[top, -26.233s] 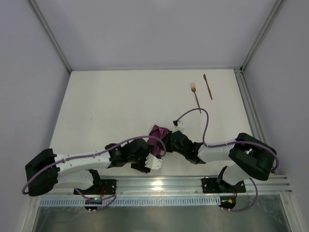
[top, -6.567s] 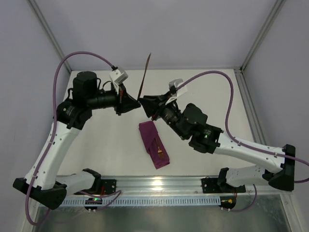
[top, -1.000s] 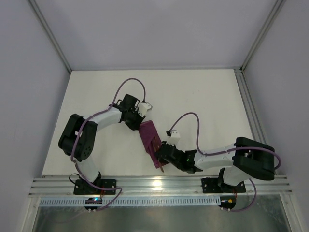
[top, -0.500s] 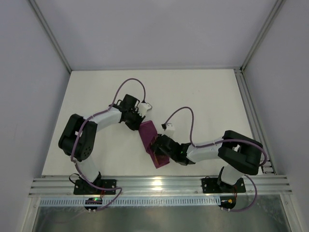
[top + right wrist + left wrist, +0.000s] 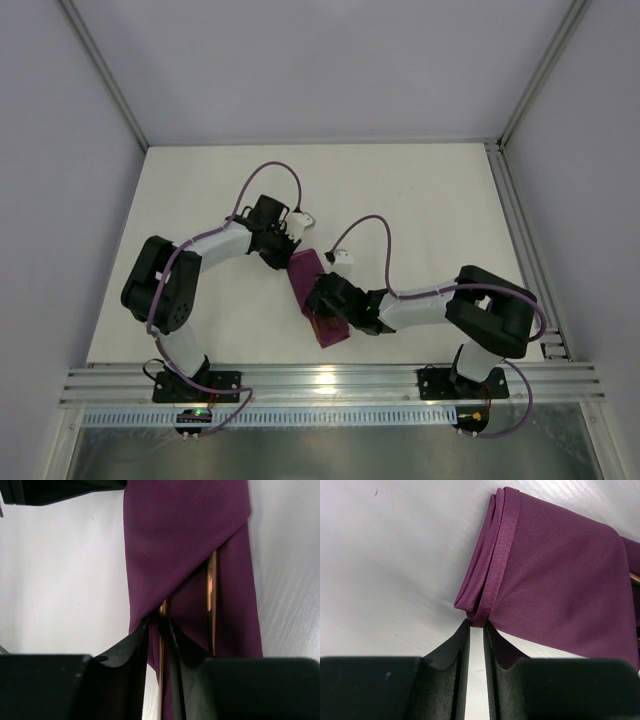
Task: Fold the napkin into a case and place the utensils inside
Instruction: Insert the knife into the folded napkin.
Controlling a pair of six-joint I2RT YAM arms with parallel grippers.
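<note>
1. Two utensils, both copper-coloured, lie side by side under the diagonal flap of the case. Only slim lengths of them show. Fork and knife cannot be told apart here.
2. Case position: flat on the table, between the two arms, long axis running from the left arm's end down toward the near edge.
3. Left gripper: fingers almost together, a thin slit between them, the folded corner of the case at the tips and apparently nipped there. Judged purpose: to anchor the closed far end so the pouch does not slide or unroll while metal goes in from the other side.
4. Right gripper: at the flap's opening, fingers narrowly apart, one utensil running straight down the gap. Whether the pads bear on it cannot be told.
5. Judged reason for the alignment: the fingers point along the case, so the utensil travels lengthwise into the pocket rather than catching the flap's edge.
6. Judged stage: late. Both utensils are in the pocket, and what remains is seating and letting go.
7. Risk: lifting off may drag the flap or pull the utensil back out.
</note>
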